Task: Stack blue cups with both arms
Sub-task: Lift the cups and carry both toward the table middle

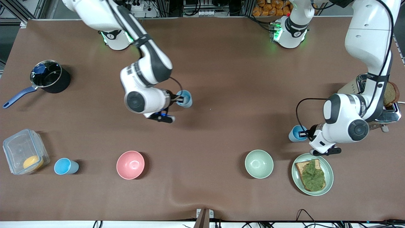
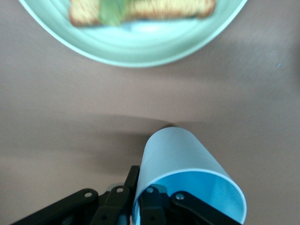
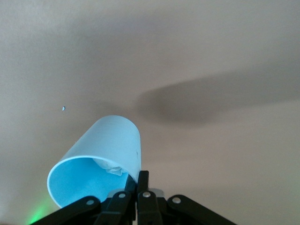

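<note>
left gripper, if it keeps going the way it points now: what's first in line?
Probably the bare table. The left gripper, shut on a blue cup, points down over it. The green plate with toast lies just ahead, though depth is unclear.

The plate (image 2: 140, 51) and its toast (image 2: 140, 9) run off the left wrist view's edge.
</note>
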Robot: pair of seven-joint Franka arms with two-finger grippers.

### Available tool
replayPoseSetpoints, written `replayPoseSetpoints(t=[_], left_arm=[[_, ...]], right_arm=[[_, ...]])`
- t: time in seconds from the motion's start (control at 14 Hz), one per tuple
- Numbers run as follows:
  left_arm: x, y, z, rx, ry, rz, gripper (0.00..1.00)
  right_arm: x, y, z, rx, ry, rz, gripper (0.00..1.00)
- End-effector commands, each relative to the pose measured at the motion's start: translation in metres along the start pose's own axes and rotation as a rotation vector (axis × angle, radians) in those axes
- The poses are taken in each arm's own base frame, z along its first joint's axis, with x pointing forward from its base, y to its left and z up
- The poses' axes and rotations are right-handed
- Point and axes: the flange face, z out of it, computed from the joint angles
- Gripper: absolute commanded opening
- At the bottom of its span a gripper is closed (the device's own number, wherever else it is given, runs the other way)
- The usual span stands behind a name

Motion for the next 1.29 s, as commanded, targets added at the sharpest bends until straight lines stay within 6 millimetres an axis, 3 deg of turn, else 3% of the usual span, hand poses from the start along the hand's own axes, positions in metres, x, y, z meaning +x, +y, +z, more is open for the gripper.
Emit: replayPoseSetpoints(t=[0.0,0.07,0.29,0.36,0.5,0.64,0.79,0.93,1.07,1.21], left_arm=[[-0.011,0.008,-0.057,0.005,0.071,-0.046,0.00],[-0.016,0.016,-0.072,0.001,0.084,-0.072,0.00],[-0.034,0.065,-0.085,-0.022,0.060,-0.132,0.00],[-0.041,0.081,-0.091,-0.030,0.059,-0.140,0.00],[-0.050,0.103,-0.101,-0.044,0.067,-0.176,0.00],[-0.049,0.122,-0.119,-0.073,0.093,-0.220,0.00],[-0.058,0.144,-0.121,-0.086,0.088,-0.249,0.00],[-0.072,0.177,-0.122,-0.105,0.078,-0.266,0.00],[-0.080,0.216,-0.127,-0.131,0.079,-0.310,0.00],[-0.086,0.259,-0.129,-0.159,0.079,-0.356,0.00]], right_arm=[[0.006,-0.024,0.040,0.021,0.054,0.074,0.00],[0.003,-0.031,0.041,0.031,0.072,0.081,0.00],[0.007,-0.036,0.053,0.023,0.070,0.077,0.00],[0.007,-0.038,0.063,0.012,0.063,0.077,0.06],[0.010,-0.043,0.053,0.027,0.073,0.068,1.00],[0.008,-0.043,0.027,0.015,0.034,0.067,1.00],[-0.005,-0.047,-0.011,-0.053,-0.048,0.034,1.00],[-0.001,-0.032,-0.080,-0.066,-0.070,0.044,1.00],[0.007,-0.003,-0.134,-0.049,-0.078,0.077,1.00],[0.021,0.049,-0.189,-0.041,-0.039,0.129,1.00]])
